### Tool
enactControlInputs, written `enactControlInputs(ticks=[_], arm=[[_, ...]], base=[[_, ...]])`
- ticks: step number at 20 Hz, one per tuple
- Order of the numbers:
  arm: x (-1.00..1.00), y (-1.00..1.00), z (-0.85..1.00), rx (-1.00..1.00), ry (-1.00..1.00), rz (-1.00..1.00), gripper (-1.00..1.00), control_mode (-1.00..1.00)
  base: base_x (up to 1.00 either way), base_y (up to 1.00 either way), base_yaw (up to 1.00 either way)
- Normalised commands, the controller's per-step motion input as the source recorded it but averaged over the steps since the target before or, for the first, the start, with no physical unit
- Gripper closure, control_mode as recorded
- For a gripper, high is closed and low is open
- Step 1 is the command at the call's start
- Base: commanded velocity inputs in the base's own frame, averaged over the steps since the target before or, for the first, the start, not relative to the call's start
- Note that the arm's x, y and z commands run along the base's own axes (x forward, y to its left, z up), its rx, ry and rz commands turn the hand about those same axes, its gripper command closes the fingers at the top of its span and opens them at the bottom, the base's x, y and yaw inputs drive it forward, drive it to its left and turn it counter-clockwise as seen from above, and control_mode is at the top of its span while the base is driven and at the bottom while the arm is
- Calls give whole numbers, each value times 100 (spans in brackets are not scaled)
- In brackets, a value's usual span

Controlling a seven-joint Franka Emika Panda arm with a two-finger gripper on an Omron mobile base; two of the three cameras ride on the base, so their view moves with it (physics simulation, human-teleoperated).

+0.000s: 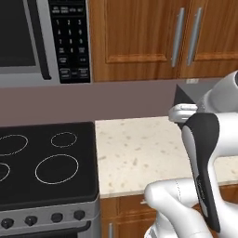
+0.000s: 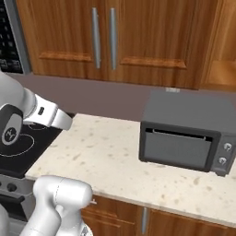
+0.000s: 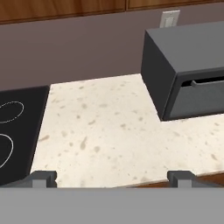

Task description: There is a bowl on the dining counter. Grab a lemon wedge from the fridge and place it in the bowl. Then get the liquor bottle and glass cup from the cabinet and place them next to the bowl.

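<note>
From left to right: the black cooktop [image 1: 46,162], then the speckled worktop [image 3: 113,127], then a grey toaster oven [image 2: 189,138]. The cabinet [image 2: 106,37] (its doors closed) hangs on the wall above. The pincer [image 3: 113,178] stands wide open over the worktop's near edge and grips nothing.

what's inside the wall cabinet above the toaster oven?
Can't tell: both doors of the cabinet are shut, so its contents are covered. Below it sit the toaster oven on the speckled counter. The gripper is open, holding nothing.
</note>
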Motion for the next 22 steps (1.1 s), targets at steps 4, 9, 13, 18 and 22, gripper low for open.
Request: enactControlInputs(ticks=[4,9,13,18,22], arm=[[0,0,0,0,0,0,-100,100],[0,0,0,0,0,0,-100,100],[0,0,0,0,0,0,-100,100],[0,0,0,0,0,0,-100,100],[0,0,0,0,0,0,-100,100]], base=[[-17,-100,-2],[-25,-100,-7],[-13,-100,-12],[11,-100,-13],[87,-79,-1]])
